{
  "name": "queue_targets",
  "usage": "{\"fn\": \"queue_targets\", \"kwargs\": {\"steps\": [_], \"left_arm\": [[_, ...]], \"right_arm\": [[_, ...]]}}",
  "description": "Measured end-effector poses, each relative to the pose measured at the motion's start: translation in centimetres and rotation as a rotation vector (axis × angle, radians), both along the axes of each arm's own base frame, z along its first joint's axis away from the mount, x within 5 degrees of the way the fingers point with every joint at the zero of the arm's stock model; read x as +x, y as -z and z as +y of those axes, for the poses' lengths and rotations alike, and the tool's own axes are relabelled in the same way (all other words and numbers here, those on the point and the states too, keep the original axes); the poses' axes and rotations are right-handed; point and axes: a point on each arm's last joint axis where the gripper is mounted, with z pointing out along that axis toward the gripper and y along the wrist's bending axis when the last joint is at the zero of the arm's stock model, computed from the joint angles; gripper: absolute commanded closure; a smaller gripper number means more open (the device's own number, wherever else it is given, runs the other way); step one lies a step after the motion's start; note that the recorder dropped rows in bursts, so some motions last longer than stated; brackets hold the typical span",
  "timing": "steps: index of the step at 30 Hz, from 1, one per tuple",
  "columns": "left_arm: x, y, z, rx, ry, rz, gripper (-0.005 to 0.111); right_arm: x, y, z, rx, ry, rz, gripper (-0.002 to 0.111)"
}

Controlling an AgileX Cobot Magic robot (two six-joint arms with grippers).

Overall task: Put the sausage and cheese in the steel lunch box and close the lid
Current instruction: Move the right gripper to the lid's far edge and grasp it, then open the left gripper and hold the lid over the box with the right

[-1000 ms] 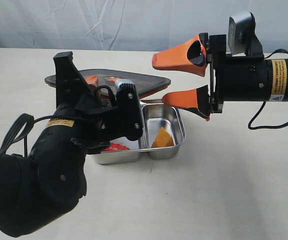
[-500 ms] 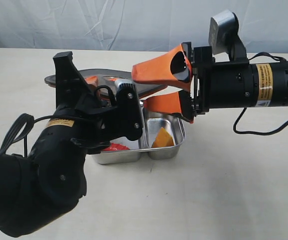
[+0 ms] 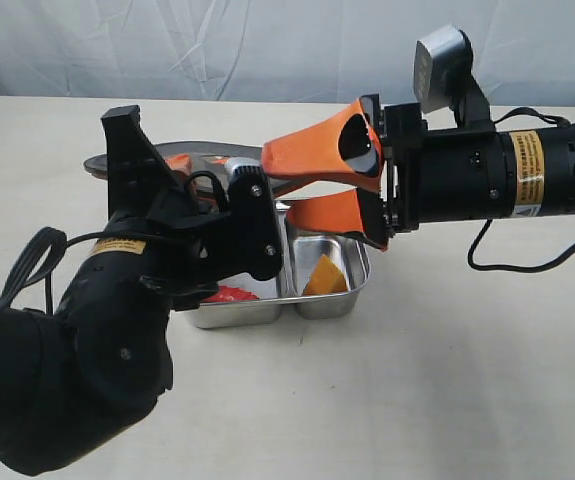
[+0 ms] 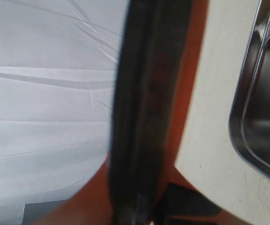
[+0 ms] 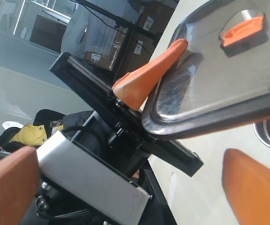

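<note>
The steel lunch box (image 3: 359,268) sits mid-table with the yellow cheese (image 3: 322,275) in its smaller compartment. Only the tip of the red sausage (image 3: 229,294) shows in the larger one; my left arm hides the rest. The dark lid (image 3: 202,152) hangs behind the box, above the table. My left gripper (image 4: 144,187) is shut on the lid (image 4: 144,93), seen edge-on. My right gripper (image 3: 280,182) is open, its orange fingers above and below the lid's right end. In the right wrist view the lid (image 5: 228,75) shows its orange valve tab (image 5: 243,30), and my right gripper (image 5: 130,161) gapes wide.
My bulky left arm (image 3: 117,330) fills the front left and covers part of the box. The right arm (image 3: 507,180) reaches in from the right. A white sheet (image 3: 267,40) backs the table. Part of the box rim (image 4: 257,117) shows in the left wrist view.
My right gripper has moved left from beside the box until its open fingers straddle the lid's right end. The left gripper still holds the lid, barely shifted.
</note>
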Motion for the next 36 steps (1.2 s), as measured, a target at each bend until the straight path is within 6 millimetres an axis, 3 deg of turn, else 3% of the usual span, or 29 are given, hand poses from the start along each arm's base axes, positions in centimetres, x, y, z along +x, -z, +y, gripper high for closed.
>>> {"fn": "queue_targets", "kwargs": {"steps": [12, 14, 15, 19, 32, 34, 36], "left_arm": [[0.0, 0.0, 0.0, 0.000, 0.000, 0.000, 0.107], [0.0, 0.0, 0.0, 0.000, 0.000, 0.000, 0.107], [0.0, 0.0, 0.0, 0.000, 0.000, 0.000, 0.107], [0.0, 0.0, 0.0, 0.001, -0.001, -0.005, 0.107], [-0.7, -0.2, -0.6, 0.008, 0.039, -0.019, 0.107], [-1.0, -0.1, -0.9, 0.009, 0.054, -0.020, 0.107], [-1.1, -0.1, -1.0, 0.009, 0.058, -0.021, 0.107]], "right_arm": [[0.6, -0.2, 0.0, 0.020, 0.087, 0.144, 0.004], [1.0, -0.3, 0.0, 0.035, 0.133, 0.154, 0.011], [1.1, -0.3, 0.0, 0.033, 0.142, 0.155, 0.026], [1.3, 0.0, 0.1, 0.008, 0.176, 0.152, 0.058], [1.7, 0.5, 0.0, -0.041, 0.223, 0.145, 0.053], [1.8, 0.7, 0.0, -0.045, 0.228, 0.152, 0.056], [1.9, 0.8, 0.0, -0.047, 0.231, 0.155, 0.066]]}}
